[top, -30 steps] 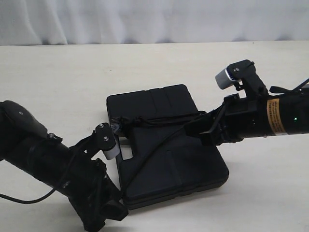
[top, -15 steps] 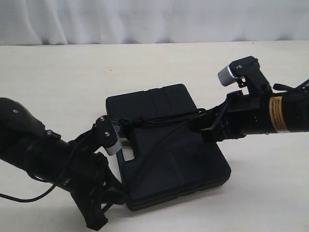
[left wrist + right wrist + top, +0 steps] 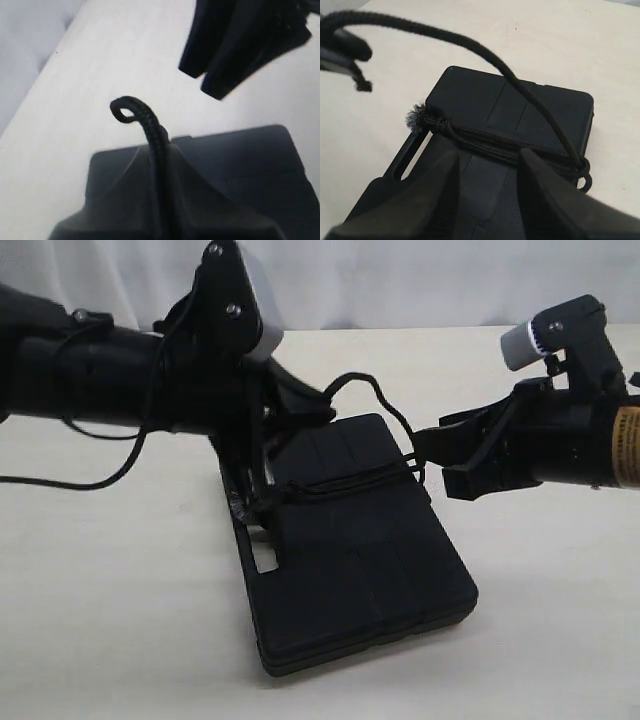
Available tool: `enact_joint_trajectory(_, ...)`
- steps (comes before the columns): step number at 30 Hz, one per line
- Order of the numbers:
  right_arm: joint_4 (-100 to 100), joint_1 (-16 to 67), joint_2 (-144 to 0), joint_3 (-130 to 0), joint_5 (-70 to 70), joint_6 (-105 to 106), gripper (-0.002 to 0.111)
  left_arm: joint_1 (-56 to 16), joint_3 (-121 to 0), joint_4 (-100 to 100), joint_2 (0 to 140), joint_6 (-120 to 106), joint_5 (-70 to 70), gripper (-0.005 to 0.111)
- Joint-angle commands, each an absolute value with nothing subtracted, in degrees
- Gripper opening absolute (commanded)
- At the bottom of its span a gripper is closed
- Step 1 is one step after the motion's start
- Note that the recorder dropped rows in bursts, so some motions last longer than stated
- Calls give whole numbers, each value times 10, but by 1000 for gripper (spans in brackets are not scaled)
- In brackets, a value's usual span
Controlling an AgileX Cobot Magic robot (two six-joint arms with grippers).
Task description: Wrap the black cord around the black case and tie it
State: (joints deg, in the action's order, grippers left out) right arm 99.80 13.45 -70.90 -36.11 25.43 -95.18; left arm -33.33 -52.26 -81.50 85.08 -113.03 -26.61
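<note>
The black case [image 3: 360, 560] lies flat on the table, handle slot toward the left arm. The black cord [image 3: 340, 485] crosses it in several tight turns, with a frayed tuft [image 3: 412, 117] at the handle edge and a knot loop [image 3: 582, 172] at the opposite edge. From that edge the free length [image 3: 385, 405] arcs up into my left gripper [image 3: 318, 405], raised over the case's far-left corner. In the left wrist view the left gripper [image 3: 162, 145] is shut on the cord [image 3: 145, 117]. My right gripper [image 3: 435, 462] hovers open over the case's right edge, its fingers [image 3: 437, 185] apart above the wraps, holding nothing.
The pale table [image 3: 120, 570] spreads all round the case. A white curtain [image 3: 400, 280] hangs behind the far edge. The left arm's thin cable [image 3: 60, 480] droops to the table at the left. The right arm [image 3: 590, 440] reaches in from the right.
The left gripper closed on the cord's free end, then swung from the case's near-left side up to its far-left corner, lifting the cord into an arc. The right gripper drew back slightly rightward.
</note>
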Motion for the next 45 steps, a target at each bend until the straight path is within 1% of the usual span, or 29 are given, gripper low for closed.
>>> enact_joint_trajectory(1,999,135,-704,-359,189,-956,37,-344,-589,-914,924,-1220,-274,0)
enact_joint_trajectory(3,999,135,-699,-345,104,-980,37,-362,-635,-923,983,-1228,-281,0)
enact_joint_trajectory(4,999,135,-693,-333,42,-989,37,-373,-669,-926,1021,-1228,-273,0)
enact_joint_trajectory(6,999,135,-680,-311,-39,-1003,37,-393,-738,-928,1078,-1228,-273,0)
enact_joint_trajectory(8,999,135,-677,-298,-85,-1002,37,-405,-784,-928,1118,-1228,-268,0)
enact_joint_trajectory(10,999,135,-677,-292,-112,-1002,37,-415,-819,-924,1152,-1228,-252,3)
enact_joint_trajectory(13,996,135,-677,-290,-120,-1002,37,-431,-877,-923,1199,-1228,-215,16)
enact_joint_trajectory(14,996,135,-677,-290,-120,-1002,37,-434,-893,-923,1217,-1228,-208,24)
enact_joint_trajectory(18,996,135,-677,-290,-120,-1002,37,-450,-931,-924,1256,-1228,-212,50)
enact_joint_trajectory(20,996,135,-677,-290,-120,-1002,37,-461,-934,-921,1270,-1228,-227,57)
enact_joint_trajectory(25,996,135,-677,-290,-120,-1002,37,-492,-934,-808,1281,-1228,-237,58)
enact_joint_trajectory(29,996,135,-677,-290,-121,-1002,37,-514,-934,-766,1284,-1225,-234,58)
enact_joint_trajectory(33,996,135,-677,-289,-130,-1002,37,-532,-934,-685,1284,-1174,-234,58)
enact_joint_trajectory(35,996,135,-677,-289,-141,-1002,37,-534,-934,-609,1284,-1112,-221,58)
enact_joint_trajectory(38,989,135,-677,-288,-177,-1002,37,-530,-934,-462,1284,-953,-176,58)
enact_joint_trajectory(42,944,133,-677,-278,-261,-1002,37,-513,-934,-254,1283,-725,-197,58)
enact_joint_trajectory(45,939,133,-677,-278,-240,-1002,37,-504,-934,-169,1278,-612,-227,58)
